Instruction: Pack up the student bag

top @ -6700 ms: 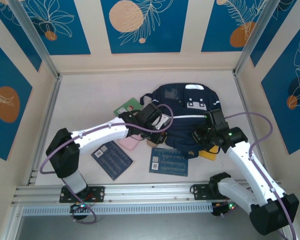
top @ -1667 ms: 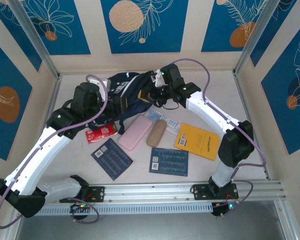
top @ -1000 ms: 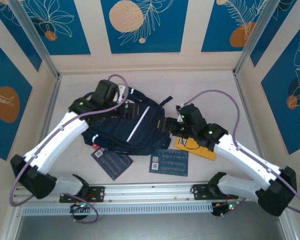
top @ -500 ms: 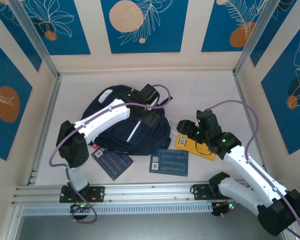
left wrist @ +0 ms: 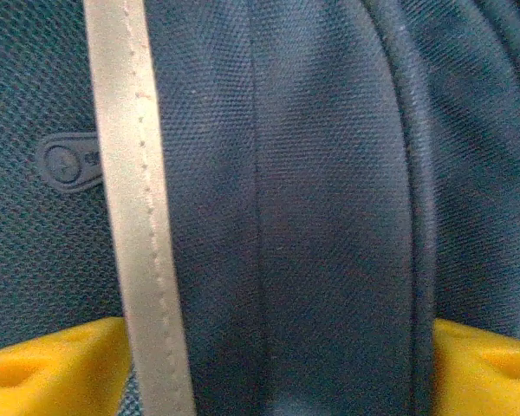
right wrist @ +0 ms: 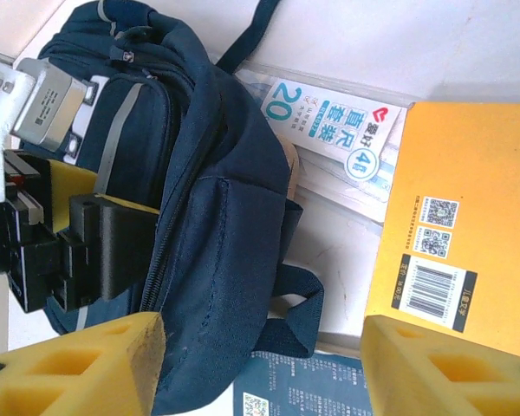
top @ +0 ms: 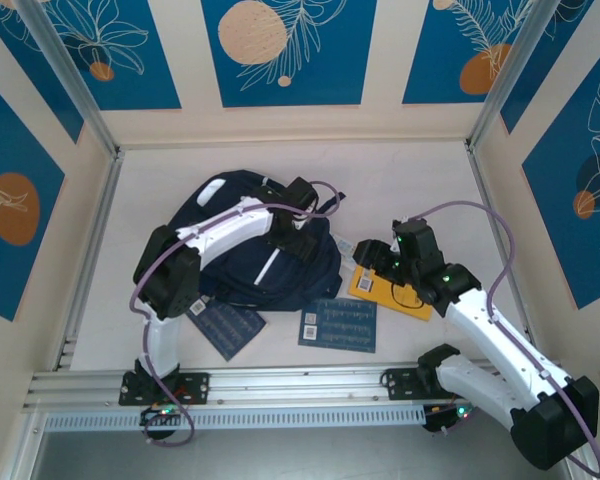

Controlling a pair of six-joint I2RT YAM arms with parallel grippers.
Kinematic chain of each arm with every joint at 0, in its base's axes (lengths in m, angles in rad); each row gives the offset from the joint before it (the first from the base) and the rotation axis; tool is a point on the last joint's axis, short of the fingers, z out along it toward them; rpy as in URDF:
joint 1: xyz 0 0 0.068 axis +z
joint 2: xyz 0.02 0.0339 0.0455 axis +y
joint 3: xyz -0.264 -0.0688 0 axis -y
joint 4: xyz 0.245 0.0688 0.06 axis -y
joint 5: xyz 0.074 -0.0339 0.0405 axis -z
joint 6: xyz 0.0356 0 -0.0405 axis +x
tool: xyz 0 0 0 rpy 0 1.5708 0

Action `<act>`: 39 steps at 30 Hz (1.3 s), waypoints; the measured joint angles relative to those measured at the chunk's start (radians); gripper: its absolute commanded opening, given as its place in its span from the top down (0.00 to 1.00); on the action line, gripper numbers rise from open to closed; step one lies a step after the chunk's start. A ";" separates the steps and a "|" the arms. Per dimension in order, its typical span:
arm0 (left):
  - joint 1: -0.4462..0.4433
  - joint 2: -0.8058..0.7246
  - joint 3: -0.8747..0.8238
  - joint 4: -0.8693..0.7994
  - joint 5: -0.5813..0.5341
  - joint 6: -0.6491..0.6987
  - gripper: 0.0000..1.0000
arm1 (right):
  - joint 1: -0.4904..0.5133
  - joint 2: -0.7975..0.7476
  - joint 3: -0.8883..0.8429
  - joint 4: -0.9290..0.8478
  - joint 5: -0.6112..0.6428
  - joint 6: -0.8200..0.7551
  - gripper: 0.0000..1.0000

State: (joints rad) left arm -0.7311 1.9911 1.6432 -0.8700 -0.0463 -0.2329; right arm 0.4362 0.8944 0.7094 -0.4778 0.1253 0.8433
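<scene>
The student bag [top: 242, 268] is lying flat on the table [top: 420, 190], left of centre. It is a large dark navy fabric backpack, with a white patch showing at its far-left end and a thin pale stripe running down its front. Its cloth is bulging softly, and dark straps are trailing out on its right side, one far and one near.
</scene>
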 measured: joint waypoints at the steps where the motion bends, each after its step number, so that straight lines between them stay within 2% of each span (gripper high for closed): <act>1: 0.003 0.000 0.000 0.005 0.020 -0.003 0.50 | -0.002 0.009 0.000 0.007 -0.005 -0.002 0.44; 3: 0.005 0.000 0.000 0.008 0.036 -0.008 0.62 | -0.002 0.019 0.000 0.017 -0.016 -0.003 0.46; 6: 0.012 -0.002 0.000 0.014 0.071 -0.011 0.75 | -0.002 0.044 0.000 0.038 -0.043 -0.004 0.46; 11: 0.038 -0.029 -0.001 0.011 0.118 -0.018 0.88 | -0.002 0.061 0.015 0.066 -0.080 -0.006 0.47; 16: 0.069 -0.093 0.000 -0.003 0.135 -0.023 0.93 | -0.001 0.122 0.064 0.105 -0.121 -0.002 0.53; 24: 0.095 -0.180 0.011 -0.040 0.166 -0.023 0.93 | -0.001 0.307 0.201 0.149 -0.183 0.046 0.81; 26: 0.103 -0.195 0.028 -0.058 0.182 -0.023 0.93 | -0.001 0.346 0.229 0.161 -0.198 0.061 0.89; 32: 0.117 -0.232 0.077 -0.097 0.203 -0.023 0.87 | 0.001 0.486 0.280 0.237 -0.278 0.132 0.99; 34: 0.120 -0.244 0.081 -0.100 0.204 -0.024 0.72 | 0.005 0.529 0.281 0.272 -0.311 0.162 1.00; 36: 0.121 -0.251 0.085 -0.100 0.216 -0.025 0.52 | 0.010 0.578 0.281 0.328 -0.358 0.206 1.00; 39: 0.122 -0.263 0.090 -0.095 0.241 -0.035 0.37 | 0.011 0.637 0.257 0.455 -0.424 0.296 1.00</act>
State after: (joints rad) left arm -0.6086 1.7279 1.7329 -0.9653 0.1944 -0.2680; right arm 0.4477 1.5318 0.9661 -0.0231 -0.2985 1.1397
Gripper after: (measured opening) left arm 0.549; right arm 0.060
